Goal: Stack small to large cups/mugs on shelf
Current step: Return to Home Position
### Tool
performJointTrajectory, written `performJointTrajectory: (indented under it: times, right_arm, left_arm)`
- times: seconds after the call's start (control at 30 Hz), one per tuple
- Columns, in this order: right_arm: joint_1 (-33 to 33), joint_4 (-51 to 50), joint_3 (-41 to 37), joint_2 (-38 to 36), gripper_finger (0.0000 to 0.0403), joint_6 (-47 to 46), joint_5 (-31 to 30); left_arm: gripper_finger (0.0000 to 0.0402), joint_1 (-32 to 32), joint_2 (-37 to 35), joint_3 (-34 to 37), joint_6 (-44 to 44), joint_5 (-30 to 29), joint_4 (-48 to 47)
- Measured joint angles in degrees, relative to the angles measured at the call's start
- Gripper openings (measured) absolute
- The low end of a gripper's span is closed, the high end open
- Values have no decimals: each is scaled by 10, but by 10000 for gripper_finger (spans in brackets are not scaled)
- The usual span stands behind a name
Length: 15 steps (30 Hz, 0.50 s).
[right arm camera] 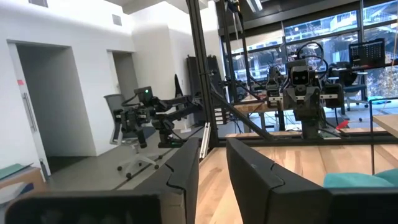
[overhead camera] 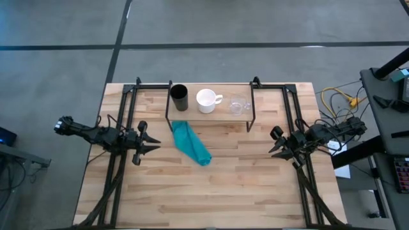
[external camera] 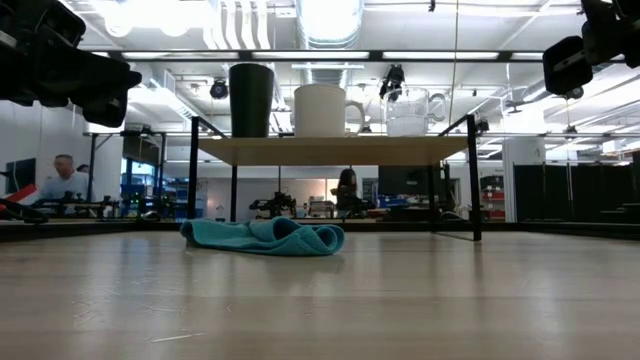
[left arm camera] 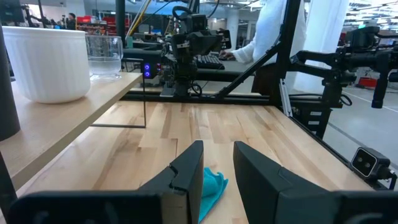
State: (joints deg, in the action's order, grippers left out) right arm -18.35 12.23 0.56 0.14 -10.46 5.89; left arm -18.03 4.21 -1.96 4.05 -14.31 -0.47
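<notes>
On the light-wood shelf at the table's far side stand side by side a black cylindrical cup, a white handled mug and a small clear glass cup. They also show in the low view: the black cup, the mug, the glass. My left gripper hovers open at the table's left, above the tabletop. My right gripper hovers open at the table's right. Neither touches anything.
A teal cloth lies crumpled on the table in front of the shelf, near the left gripper; it also shows in the low view. Black frame rails run along both table sides. A person sits beyond the table.
</notes>
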Motion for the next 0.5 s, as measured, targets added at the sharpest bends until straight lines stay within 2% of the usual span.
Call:
performJointTrajectory:
  times: [0.5]
  right_arm:
    - [0, 0, 0, 0, 69, 0, 0]
  left_arm:
    - [75, 0, 0, 0, 0, 0, 0]
